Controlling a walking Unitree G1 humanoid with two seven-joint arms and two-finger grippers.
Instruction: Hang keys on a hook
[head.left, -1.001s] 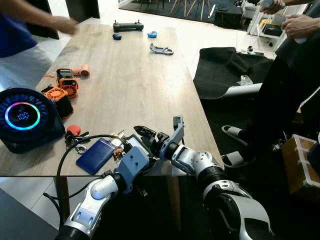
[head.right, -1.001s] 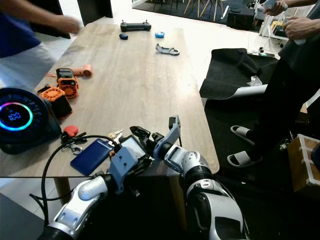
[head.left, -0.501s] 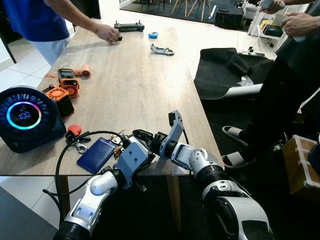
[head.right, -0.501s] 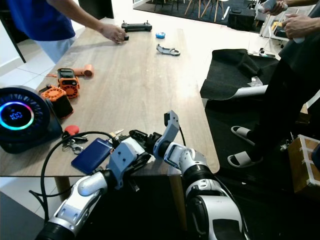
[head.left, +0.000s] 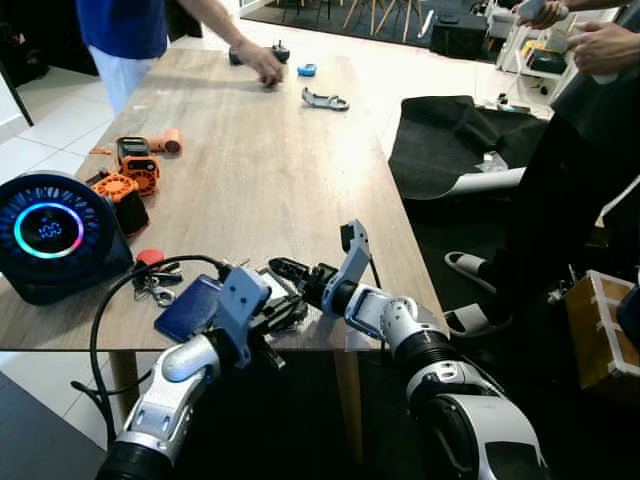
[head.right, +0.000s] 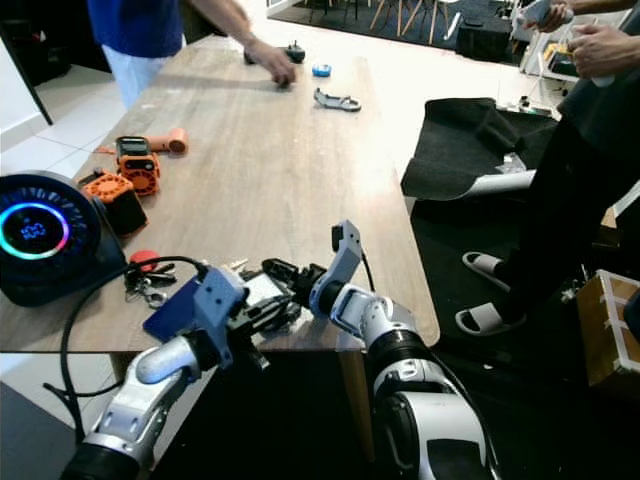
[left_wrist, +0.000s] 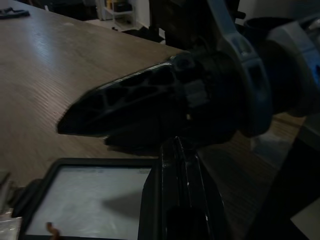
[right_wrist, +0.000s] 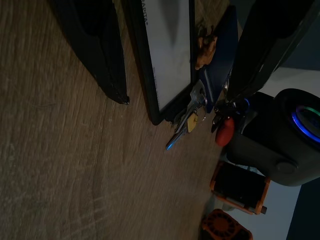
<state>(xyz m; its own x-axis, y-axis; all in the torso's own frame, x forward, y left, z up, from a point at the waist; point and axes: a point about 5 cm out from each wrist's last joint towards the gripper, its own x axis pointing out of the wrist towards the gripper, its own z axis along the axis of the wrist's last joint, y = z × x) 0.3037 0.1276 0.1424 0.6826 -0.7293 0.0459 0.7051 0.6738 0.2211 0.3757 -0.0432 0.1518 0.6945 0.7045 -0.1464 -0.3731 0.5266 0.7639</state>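
A bunch of keys (head.left: 238, 269) with a red tag (head.left: 150, 257) and a carabiner lies near the table's front edge, beside a blue card holder (head.left: 190, 307). Next to them lies a black-framed white card (head.left: 272, 290). My right gripper (head.left: 290, 272) is low over the table, open; in the right wrist view its fingers (right_wrist: 95, 45) straddle the card (right_wrist: 167, 55), and the keys (right_wrist: 187, 117) lie just beyond it. My left gripper (head.left: 287, 313) points at the same spot from the front edge. Its fingers (left_wrist: 180, 200) look shut, over the card's corner (left_wrist: 85, 200).
A round black speaker (head.left: 48, 232) with a glowing ring stands at the front left, orange tools (head.left: 135, 162) behind it. A grey curved part (head.left: 323, 99) lies far down the table. One person's hand (head.left: 262, 62) rests at the far end; another person (head.left: 570, 180) stands on the right.
My left gripper has risen a little. The right gripper has hardly moved. The person's hand at the far end has slid to the right.
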